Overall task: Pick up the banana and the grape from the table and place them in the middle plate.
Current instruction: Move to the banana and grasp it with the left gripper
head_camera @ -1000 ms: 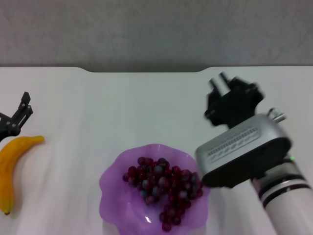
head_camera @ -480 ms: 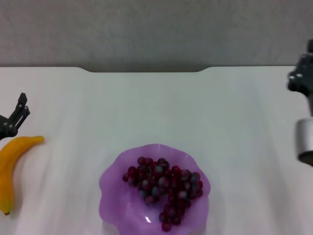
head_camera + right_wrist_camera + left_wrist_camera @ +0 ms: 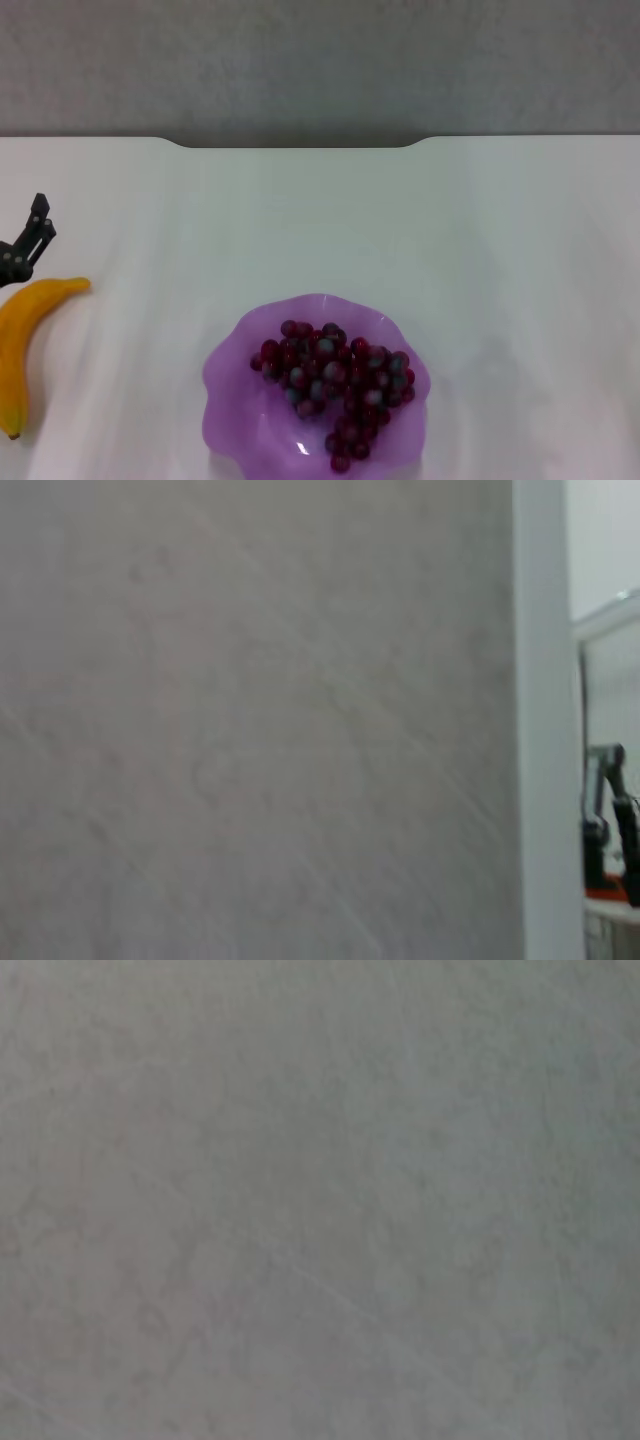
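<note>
The banana point(image 3: 22, 340) lies on the white table point(image 3: 480, 250) at the far left, its dark tip toward me. The grape bunch point(image 3: 335, 385) lies inside the purple scalloped middle plate point(image 3: 222, 372) at the front centre. My left gripper point(image 3: 42, 217) is at the left edge, just beyond the banana's far end and well above the table. It is open and empty. My right gripper is out of the head view. Both wrist views show a plain grey wall.
The table's far edge has a notch point(image 3: 300, 145) in front of a grey wall. The right wrist view shows a white frame point(image 3: 540, 720) with a distant dark stand beside it.
My right arm has pulled back from beside the plate, off to the right and out of view. My left gripper has drifted slightly left. The banana, grapes and plate have not moved.
</note>
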Controlling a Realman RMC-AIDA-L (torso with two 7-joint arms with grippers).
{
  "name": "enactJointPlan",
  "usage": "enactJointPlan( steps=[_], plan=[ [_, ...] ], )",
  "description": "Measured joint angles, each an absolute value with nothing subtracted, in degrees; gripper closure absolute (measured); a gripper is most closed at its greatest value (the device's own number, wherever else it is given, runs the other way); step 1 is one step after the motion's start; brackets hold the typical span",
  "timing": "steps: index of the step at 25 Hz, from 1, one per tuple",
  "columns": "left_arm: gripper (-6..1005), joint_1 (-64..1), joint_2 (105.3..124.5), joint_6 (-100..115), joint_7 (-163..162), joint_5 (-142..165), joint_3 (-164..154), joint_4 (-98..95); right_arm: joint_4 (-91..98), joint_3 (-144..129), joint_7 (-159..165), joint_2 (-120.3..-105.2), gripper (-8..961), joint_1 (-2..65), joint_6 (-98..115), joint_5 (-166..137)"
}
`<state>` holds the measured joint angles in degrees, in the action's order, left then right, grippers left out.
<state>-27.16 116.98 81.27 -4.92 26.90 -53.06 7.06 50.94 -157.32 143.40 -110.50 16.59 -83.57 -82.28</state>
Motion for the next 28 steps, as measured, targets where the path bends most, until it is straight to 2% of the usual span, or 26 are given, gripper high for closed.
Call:
enactJointPlan(
  steps=[5, 8, 21, 25, 28],
  plan=[
    [102, -28.0, 116.98, 81.0, -4.9, 26.7, -53.0, 8.7, 41.9, -157.8, 150.5, -113.35, 933, 16.2, -82.9, -78.5],
    [103, -28.5, 116.98, 81.0, -4.9, 26.4, -53.0, 10.3, 39.5, -158.3, 150.9, -114.34, 933, 16.1, -81.1, -77.3],
    [108, -32.6, 115.83, 87.1, -6.3, 26.9, -50.9, 21.0, 39.0, -159.5, 150.5, -114.17, 933, 16.1, -77.0, -77.2],
    [113, -35.0, 113.91, 87.7, -6.9, 27.0, -51.0, 26.1, 39.2, -160.0, 150.5, -113.95, 933, 16.0, -75.0, -77.2],
    [119, -38.4, 111.09, 88.6, -6.8, 26.9, -51.3, 33.4, 39.2, -160.0, 150.5, -113.91, 933, 16.3, -74.2, -77.2]
  ],
)
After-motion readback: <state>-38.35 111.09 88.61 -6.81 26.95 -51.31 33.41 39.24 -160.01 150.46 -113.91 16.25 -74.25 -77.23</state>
